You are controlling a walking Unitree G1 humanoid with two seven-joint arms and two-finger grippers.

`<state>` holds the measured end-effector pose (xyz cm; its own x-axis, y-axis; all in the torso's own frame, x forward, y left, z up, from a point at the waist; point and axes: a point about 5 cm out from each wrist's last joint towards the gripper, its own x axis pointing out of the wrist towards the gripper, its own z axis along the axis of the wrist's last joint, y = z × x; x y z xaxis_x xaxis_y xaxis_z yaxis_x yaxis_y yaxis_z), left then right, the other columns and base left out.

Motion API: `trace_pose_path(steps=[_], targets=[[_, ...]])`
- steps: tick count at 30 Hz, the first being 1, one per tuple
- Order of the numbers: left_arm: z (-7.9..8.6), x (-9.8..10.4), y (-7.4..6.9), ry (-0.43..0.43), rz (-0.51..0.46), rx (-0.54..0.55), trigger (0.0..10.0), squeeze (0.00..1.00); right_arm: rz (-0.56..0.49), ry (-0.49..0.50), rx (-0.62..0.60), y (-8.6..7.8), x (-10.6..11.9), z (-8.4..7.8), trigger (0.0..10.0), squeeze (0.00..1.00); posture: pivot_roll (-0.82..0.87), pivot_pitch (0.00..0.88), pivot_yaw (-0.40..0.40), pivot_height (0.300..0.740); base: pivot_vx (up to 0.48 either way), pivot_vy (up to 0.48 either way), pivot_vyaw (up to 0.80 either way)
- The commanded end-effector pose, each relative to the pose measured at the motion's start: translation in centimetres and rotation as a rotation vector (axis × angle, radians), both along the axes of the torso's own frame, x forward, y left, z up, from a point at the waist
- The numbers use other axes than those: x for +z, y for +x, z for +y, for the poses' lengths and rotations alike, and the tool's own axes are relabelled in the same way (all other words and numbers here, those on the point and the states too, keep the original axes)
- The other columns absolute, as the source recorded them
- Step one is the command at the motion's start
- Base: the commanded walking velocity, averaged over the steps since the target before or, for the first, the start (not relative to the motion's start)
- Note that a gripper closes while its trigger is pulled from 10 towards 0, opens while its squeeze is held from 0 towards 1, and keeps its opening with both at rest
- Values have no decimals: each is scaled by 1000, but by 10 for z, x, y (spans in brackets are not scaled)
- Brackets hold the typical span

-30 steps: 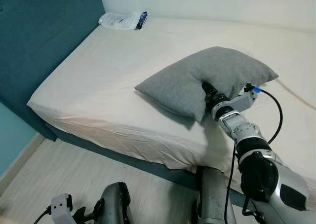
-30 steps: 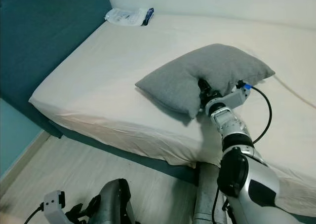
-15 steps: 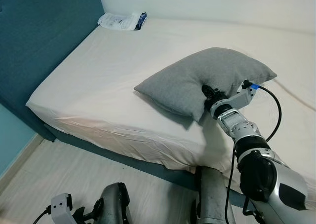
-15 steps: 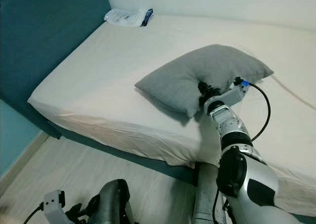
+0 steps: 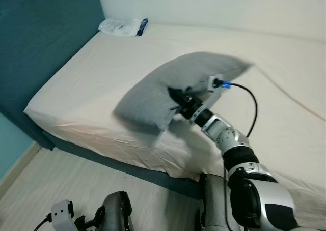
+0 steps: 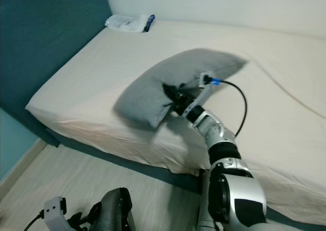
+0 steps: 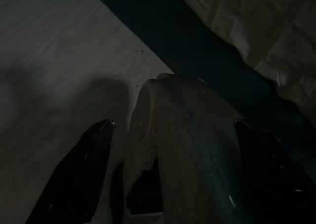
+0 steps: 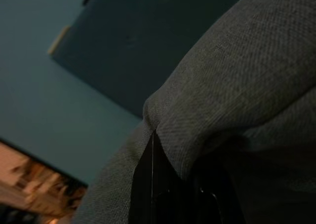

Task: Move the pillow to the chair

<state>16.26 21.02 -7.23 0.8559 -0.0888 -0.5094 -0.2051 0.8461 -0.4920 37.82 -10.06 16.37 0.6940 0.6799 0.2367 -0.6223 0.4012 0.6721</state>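
Pillow bunched up tight in the right gripper

Grey woven pillow runs from about 1 o'clock down to 7 o'clock, fabric creased and pinched where a black finger bites in at around 6. Behind it there's a dark teal headboard up near 12, a lighter teal wall at 9, and a patch of jumbled orange-brown shapes at 8 o'clock.

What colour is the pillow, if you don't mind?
Plain grey pillow, woven texture, clearest in the right wrist view.
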Motion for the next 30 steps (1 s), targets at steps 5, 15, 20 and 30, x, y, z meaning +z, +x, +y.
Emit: trace_pose_path(steps=[5, 15, 20, 30], targets=[[-30, 0, 14, -148, -18, 15, 10000, 0, -60, 37, 88, -5, 4, 17, 10000, 0, -34, 118, -21, 468, 0, 0, 0], [-16, 27, 56, -156, -186, 60, 10000, 0, -67, 15, 164, -14, -4, 32, 10000, 0, -36, 95, -31, 503, 0, 0, 0], [-23, 25, 56, -168, -170, 47, 10000, 0, -81, 28, 164, -14, -3, 33, 10000, 0, -36, 94, -31, 538, 0, 0, 0], [-21, 7, 30, -139, -36, 62, 10000, 0, -79, 31, 144, -14, -2, 32, 10000, 0, -42, 83, -26, 588, 0, 0, 0]])
